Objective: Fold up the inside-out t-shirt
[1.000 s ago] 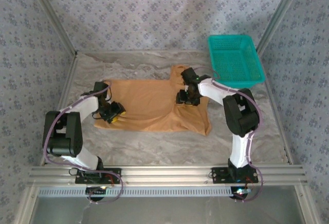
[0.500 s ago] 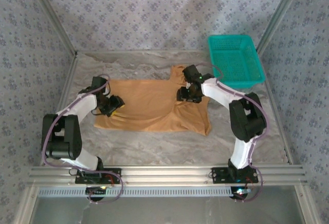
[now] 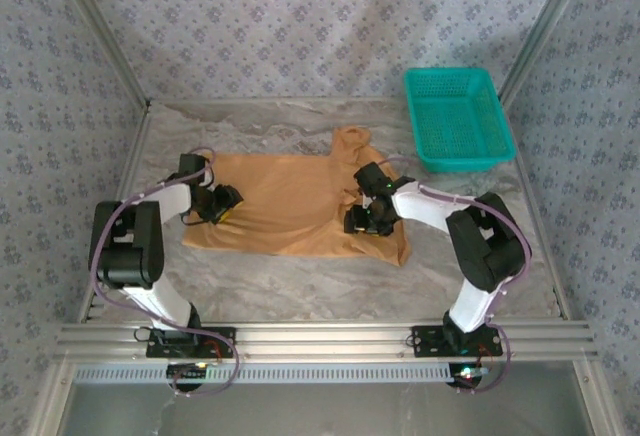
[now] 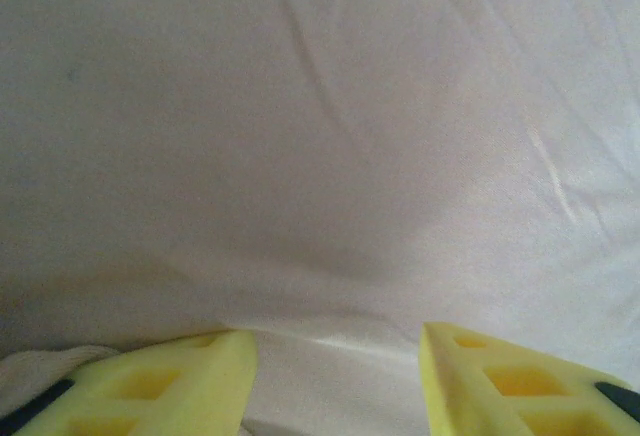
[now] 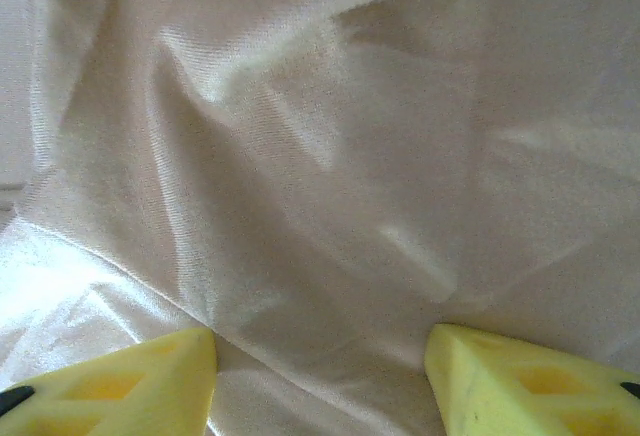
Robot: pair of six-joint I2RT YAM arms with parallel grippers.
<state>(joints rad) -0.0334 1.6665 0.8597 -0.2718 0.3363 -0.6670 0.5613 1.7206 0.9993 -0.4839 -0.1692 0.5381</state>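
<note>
The left end effector and right end effector, jaws parted and empty, sit over opposite ends of the inside-out t-shirt, likely to pinch a fold.

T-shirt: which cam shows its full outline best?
Top external: almost the whole t-shirt shows, spread on the table, with edges and one sleeve visible. Both wrist views give close-up wrinkled cloth between their yellow fingers, no outline.

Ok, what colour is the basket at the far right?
The basket is teal, clearest from the top external view.
</note>
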